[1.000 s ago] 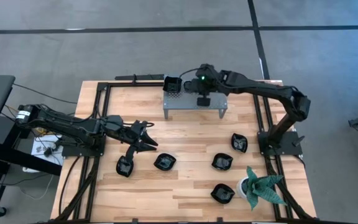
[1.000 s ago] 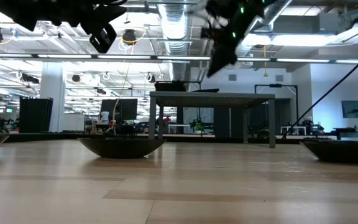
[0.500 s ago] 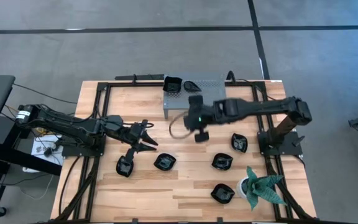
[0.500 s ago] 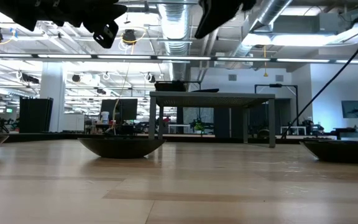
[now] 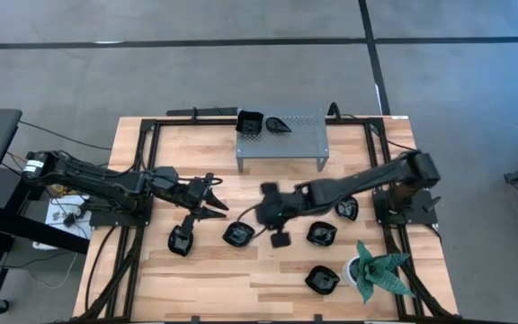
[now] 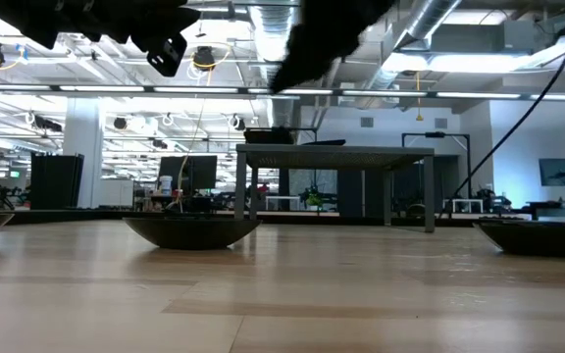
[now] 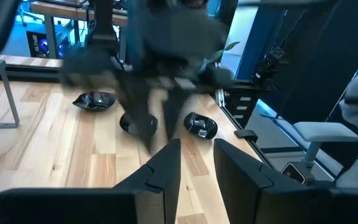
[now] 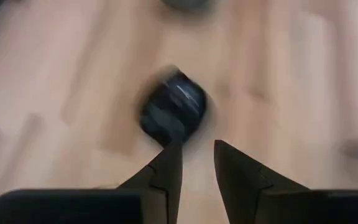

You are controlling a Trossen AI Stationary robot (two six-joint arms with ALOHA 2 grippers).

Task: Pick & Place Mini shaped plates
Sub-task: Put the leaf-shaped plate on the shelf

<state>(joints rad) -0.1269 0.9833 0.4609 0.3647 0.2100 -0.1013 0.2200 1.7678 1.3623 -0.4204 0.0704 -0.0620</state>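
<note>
The glossy black mini plate (image 8: 173, 115) is seen directly ahead of the right gripper (image 8: 196, 163), whose jaws are parted and empty, nearer than the left gripper (image 5: 207, 200), whose jaws are likewise parted and empty.

Both arms (image 5: 106, 184) are matte black, built of slim jointed links bolted to black frame rails. The left one trails loose cables near its base. Each wrist ends in two dark, wedge-shaped fingers (image 7: 166, 163) with flat inner faces and angular stepped shoulders.
</note>
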